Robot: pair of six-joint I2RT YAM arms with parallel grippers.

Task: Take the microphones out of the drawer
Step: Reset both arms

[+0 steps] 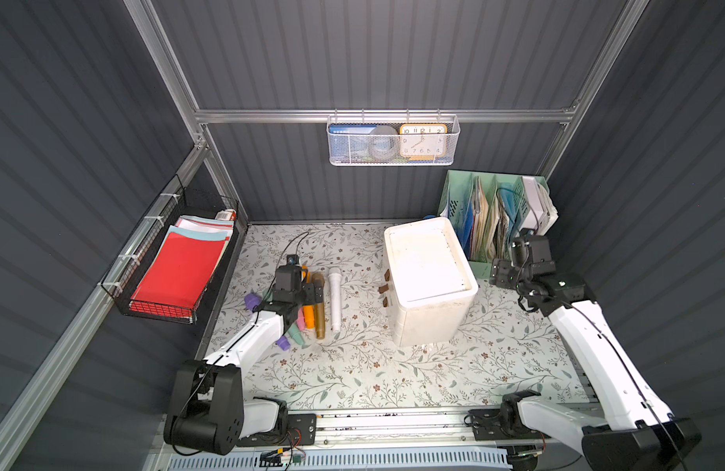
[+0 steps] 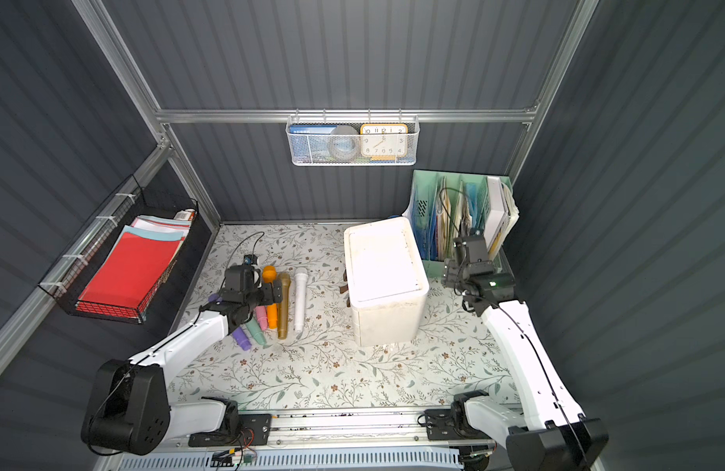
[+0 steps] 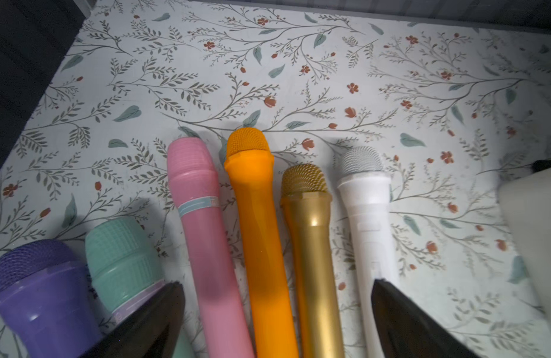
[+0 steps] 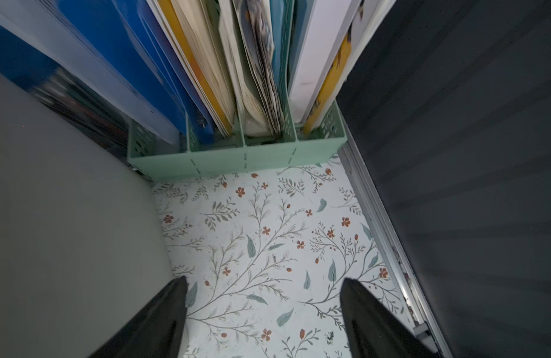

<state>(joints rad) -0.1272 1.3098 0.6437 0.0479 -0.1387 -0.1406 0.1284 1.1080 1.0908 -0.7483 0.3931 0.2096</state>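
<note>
– Left gripper (image 3: 275, 283): how is it noted?
– Jaws are recorded as spread wide, with nothing clamped. It is held over a row of six microphones (image 1: 319, 310) laid side by side on the floral mat (image 3: 299, 62), outside the drawer unit (image 1: 430, 281).
– How is the row placed against it?
– In the left wrist view the pink microphone (image 3: 200, 232), orange microphone (image 3: 258, 232) and gold microphone (image 3: 311, 248) are seen between the fingers (image 3: 150, 322). The mint microphone (image 3: 122, 254) and purple microphone (image 3: 35, 294) lie beyond one finger, the white microphone (image 3: 370, 217) beyond the other. Which is the task's own cannot be told.
– What is hidden?
– Contact between fingers and microphones cannot be judged. In both top views part of the row is covered by the arm. Drawer fronts are viewed steeply, so only brown handles (image 1: 384, 289) show. The right gripper (image 4: 263, 280) is noted with jaws parted and empty, over bare mat beside the drawer unit, near the mint file rack (image 4: 237, 158).
</note>
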